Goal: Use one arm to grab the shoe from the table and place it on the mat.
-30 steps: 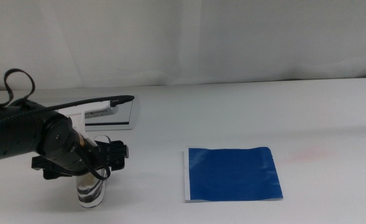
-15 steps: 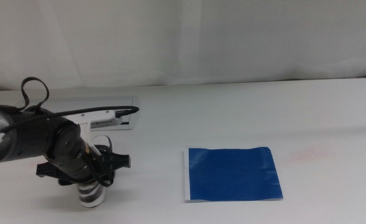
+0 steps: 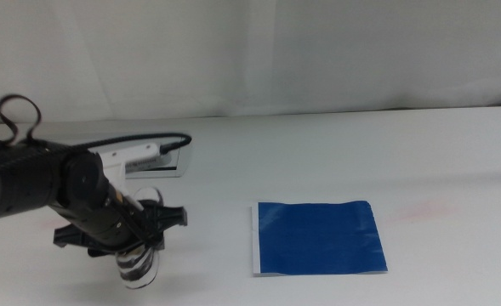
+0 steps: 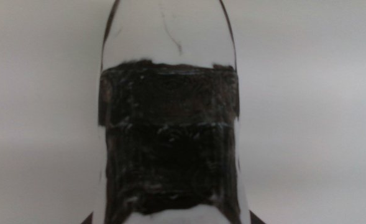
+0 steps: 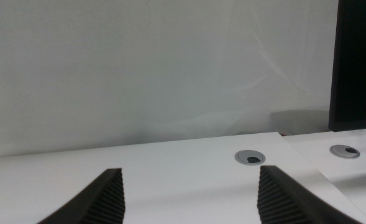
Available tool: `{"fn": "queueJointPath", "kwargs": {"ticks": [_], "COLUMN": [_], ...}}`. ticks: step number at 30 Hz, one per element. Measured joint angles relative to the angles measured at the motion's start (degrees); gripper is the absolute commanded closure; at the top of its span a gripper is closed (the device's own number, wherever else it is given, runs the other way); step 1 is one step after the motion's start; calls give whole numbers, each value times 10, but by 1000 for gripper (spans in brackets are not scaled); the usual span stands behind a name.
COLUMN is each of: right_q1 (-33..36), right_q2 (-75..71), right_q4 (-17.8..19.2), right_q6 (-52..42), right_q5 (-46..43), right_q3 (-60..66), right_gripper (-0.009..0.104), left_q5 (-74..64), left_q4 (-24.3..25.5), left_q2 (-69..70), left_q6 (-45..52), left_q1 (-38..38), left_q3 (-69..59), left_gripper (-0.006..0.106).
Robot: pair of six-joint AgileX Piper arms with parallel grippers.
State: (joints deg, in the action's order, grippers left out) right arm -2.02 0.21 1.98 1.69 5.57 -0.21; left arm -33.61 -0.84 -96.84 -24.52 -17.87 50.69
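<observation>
In the middle view my left arm [image 3: 37, 183] comes in from the left, and its gripper [image 3: 135, 234] is shut on a white shoe with dark bands. The shoe lies tilted on the white table [image 3: 233, 153] near the front left. The blue mat [image 3: 318, 238] lies flat well to the shoe's right, with a pale strip on its left edge. In the left wrist view the shoe [image 4: 170, 124] fills the picture between the jaws. My right gripper [image 5: 190, 171] is open and empty, out of the middle view.
A grey-framed recessed panel [image 3: 152, 159] lies behind the left arm. A black cable [image 3: 139, 138] arcs over it. Round cable grommets [image 5: 251, 157] sit in the table in the right wrist view, next to a dark monitor edge [image 5: 356, 62].
My left gripper has closed in on the shoe and shifted it slightly right. The mat has not moved.
</observation>
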Motion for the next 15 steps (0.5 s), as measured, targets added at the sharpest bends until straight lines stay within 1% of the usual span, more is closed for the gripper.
{"fn": "queueJointPath", "kwargs": {"ticks": [10,14,15], "right_q1": [0,0,0], "right_q2": [0,0,0], "right_q4": [0,0,0], "right_q6": [0,0,0], "right_q5": [0,0,0], "right_q3": [0,0,0], "right_gripper": [34,34,34], "left_q5": [-117,-138,-143], "left_q4": [-9,15,30], "left_q2": [81,97,99], "left_q6": [-1,-28,-51], "left_q1": [-58,-85,-93], "left_q3": [70,94,101], "left_gripper": [103,103,103]}}
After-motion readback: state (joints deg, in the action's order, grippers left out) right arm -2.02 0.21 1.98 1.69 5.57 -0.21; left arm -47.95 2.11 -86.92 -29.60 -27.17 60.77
